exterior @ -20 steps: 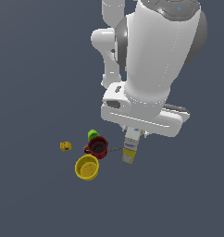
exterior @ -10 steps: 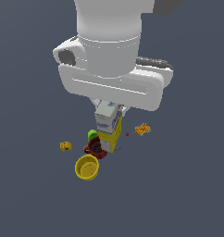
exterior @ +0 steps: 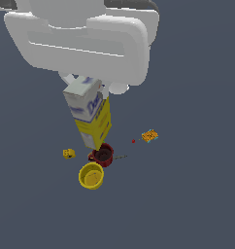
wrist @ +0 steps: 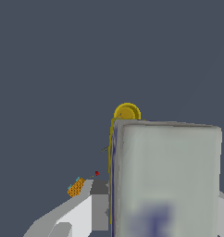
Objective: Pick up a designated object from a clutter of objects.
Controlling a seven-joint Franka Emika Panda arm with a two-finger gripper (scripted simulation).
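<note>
The designated object, a tall carton (exterior: 88,115) with a white top, blue lettering and a yellow lower part, hangs tilted in the air above the clutter. Its lower end is just over the dark red mug (exterior: 103,155). My gripper (exterior: 92,85) is shut on the carton's white top, mostly hidden under the big white hand. In the wrist view the carton (wrist: 164,180) fills the space between my fingers (wrist: 86,210). A yellow bowl (exterior: 91,176) lies beside the mug. The green piece is hidden.
A small yellow block (exterior: 68,153) lies at the exterior view's left of the mug. A tiny red bit (exterior: 133,141) and an orange patterned piece (exterior: 149,135) lie to its right. The wrist view also shows the bowl (wrist: 127,112), the red bit (wrist: 96,173) and the orange piece (wrist: 76,187).
The carton has left the floor and risen with my gripper, drifting toward the exterior view's left. The hand now looms much larger in that view. The other items have not moved.
</note>
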